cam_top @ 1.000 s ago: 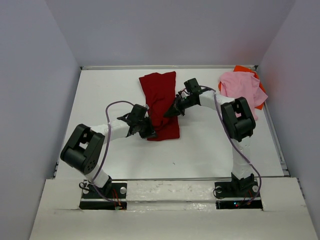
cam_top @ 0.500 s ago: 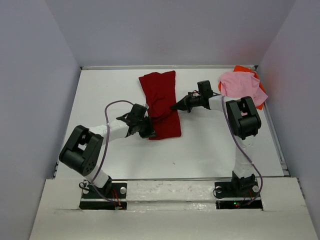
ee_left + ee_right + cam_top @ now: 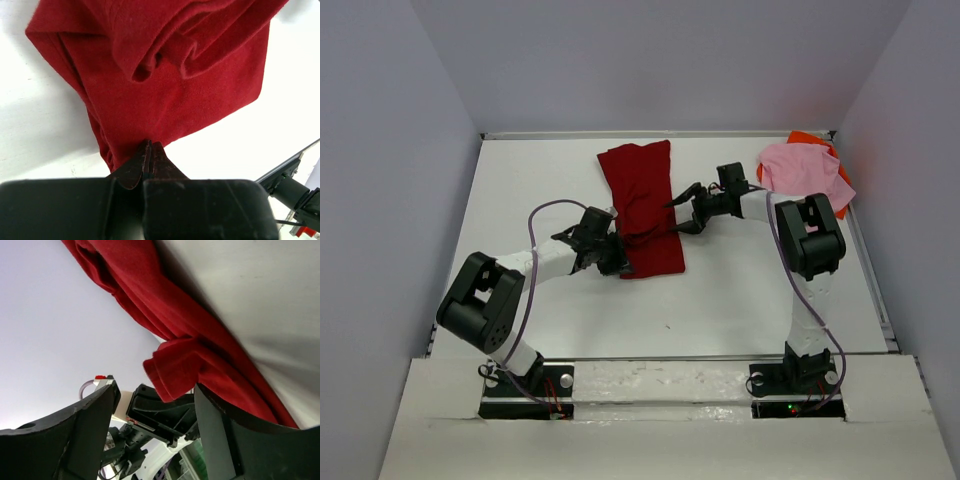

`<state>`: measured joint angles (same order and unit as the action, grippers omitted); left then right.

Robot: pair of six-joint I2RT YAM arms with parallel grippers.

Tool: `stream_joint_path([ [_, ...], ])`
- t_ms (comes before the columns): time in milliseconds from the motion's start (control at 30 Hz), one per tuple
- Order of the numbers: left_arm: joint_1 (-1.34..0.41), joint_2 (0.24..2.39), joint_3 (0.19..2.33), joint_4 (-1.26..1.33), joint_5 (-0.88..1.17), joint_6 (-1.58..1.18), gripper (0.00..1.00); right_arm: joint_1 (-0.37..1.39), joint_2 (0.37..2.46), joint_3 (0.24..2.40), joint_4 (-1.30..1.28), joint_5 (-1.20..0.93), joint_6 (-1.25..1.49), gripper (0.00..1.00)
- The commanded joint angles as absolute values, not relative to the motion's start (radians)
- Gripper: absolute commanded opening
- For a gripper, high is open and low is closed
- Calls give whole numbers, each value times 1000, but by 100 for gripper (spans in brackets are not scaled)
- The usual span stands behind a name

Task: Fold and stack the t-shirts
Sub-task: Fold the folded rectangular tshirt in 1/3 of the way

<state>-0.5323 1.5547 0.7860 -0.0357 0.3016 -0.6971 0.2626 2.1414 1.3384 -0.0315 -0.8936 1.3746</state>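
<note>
1. Jaws, left gripper (image 3: 148,151): pressed together. In the left wrist view I read them as pinching the near edge of the dark red t-shirt (image 3: 200,90), whose cloth runs right into the fingertips.
2. Jaws, right gripper (image 3: 680,214): spread wide. In the right wrist view its two fingers (image 3: 90,430) stand well apart at the bottom of the frame. A rolled fold of the red cloth shows between them. I cannot tell whether either finger touches it.
3. Left arm: in the top view it rises from its base at lower left and reaches toward frame centre, with a purple cable (image 3: 534,240) arcing over it. Its gripper sits at the lower left corner of the red shirt.
4. Dark red t-shirt: it lies flat on the white table (image 3: 540,180) at the centre of the top view. It is folded into a long narrow strip that runs from mid-frame up toward the table's far edge. The right gripper is just beside its right edge, about halfway along the strip.
5. Light pink t-shirt (image 3: 805,175): a crumpled heap in the upper right of the top view, near the table's far right corner and well apart from the red shirt.
6. Bright orange t-shirt (image 3: 807,137): it lies beneath the pink heap. Only slivers of it show, at the heap's upper edge and right side.
</note>
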Motion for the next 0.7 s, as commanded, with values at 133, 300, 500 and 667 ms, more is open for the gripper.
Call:
stream_joint_path([
  [133,-523,1526,790,-40,304,-675,0,261,2046,1594,-400,-776,1031,71],
  [300,-523,1531,799,-37,308,-673,0,316,1985,1710,-590,-726,651,70],
  [500,-523,1542,815,-40,316,-670,0,406,1876,1545,-672,-574,293,53],
  [667,-522,1542,822,-52,314,-667,0,462,1724,1369,-606,-552,187,43],
])
